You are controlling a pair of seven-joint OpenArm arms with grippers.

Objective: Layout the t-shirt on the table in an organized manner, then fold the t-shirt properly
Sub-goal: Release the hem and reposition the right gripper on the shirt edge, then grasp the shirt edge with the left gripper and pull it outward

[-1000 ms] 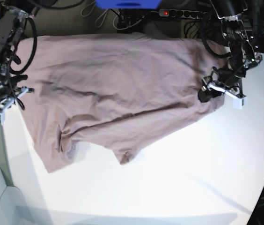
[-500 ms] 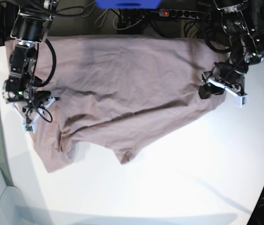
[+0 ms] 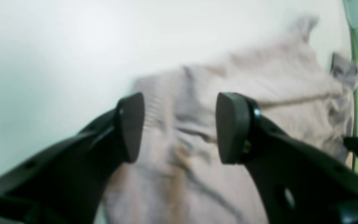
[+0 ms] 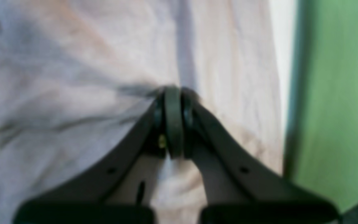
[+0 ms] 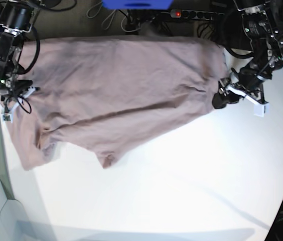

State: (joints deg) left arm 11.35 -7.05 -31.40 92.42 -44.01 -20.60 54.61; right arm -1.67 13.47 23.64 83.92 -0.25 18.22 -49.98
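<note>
Your t-shirt point(image 5: 116, 95) lies spread across the far half of the white tabletop point(image 5: 191, 191), creased, one edge running diagonally from lower left to upper right in the base view; a sleeve point(image 5: 106, 159) pokes out at its near edge.

Your right end effector point(image 4: 173, 121) has its jaws pressed together above the cloth by the tabletop's edge; you can't tell whether any fabric is pinched between them, the wrist view being blurred.

Your left end effector point(image 3: 179, 127) has its jaws apart, nothing between them, poised over the shirt's edge at the other end.
</note>
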